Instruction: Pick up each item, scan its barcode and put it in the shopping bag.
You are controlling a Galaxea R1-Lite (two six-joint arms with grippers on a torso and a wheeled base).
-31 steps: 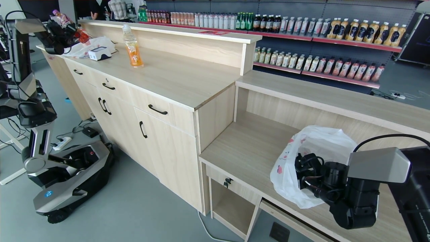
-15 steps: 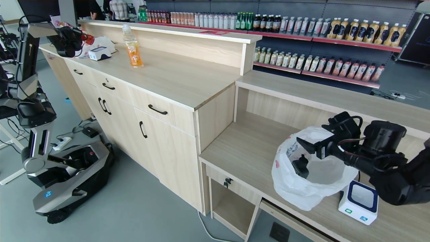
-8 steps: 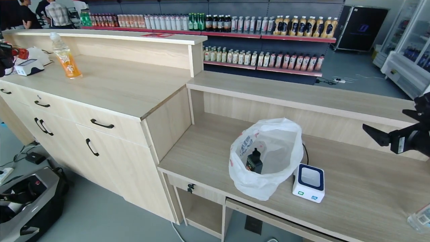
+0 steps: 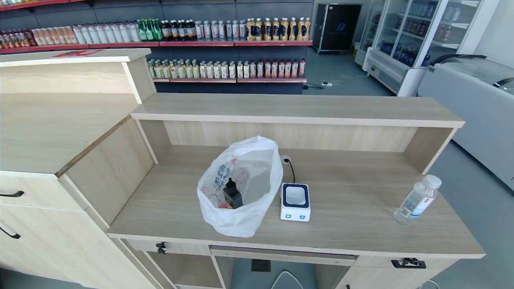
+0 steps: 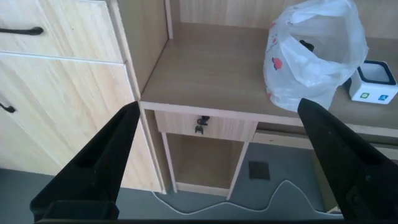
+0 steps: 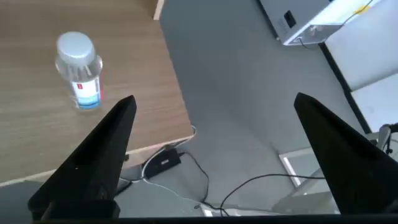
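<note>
Holding the left claw (image 5: 217,104) spread wide, with nothing between its dark fingers (image 5: 93,168). Hovering off the front edge of the bench (image 5: 211,81), above grey floor (image 5: 205,202). Just beyond the fingertips, facing a shallow drawer (image 5: 205,124) with a small black pull and an open cubby beneath. On one flank of that claw, passing pale cabinet doors (image 5: 56,87) with black handles.

Farther out from the claw, on the bench top, finding the white shopping bag (image 5: 314,53) standing open-mouthed, printed with red marks. Inside it, seeing a dark capped bottle (image 4: 232,195) standing upright. On the side of the bag away from the claw, just beside it, spotting the small white scanner (image 4: 295,200) with its blue-rimmed window facing up and a black cord behind. Cannot tell whether bag and scanner touch.

Showing the right claw (image 6: 214,98) likewise wide and empty, hanging past the end of the bench over floor crossed by a loose black cable (image 6: 180,158). Near one fingertip, on the bench corner, finding a clear bottle (image 6: 79,71) with a white cap and a blue-and-white label, standing on its base, well apart from scanner and bag.

Well beyond both claws, behind the bench, noting shelves (image 4: 225,44) lined with drink bottles and, off to the right-claw side, glass-door coolers (image 4: 405,36).
</note>
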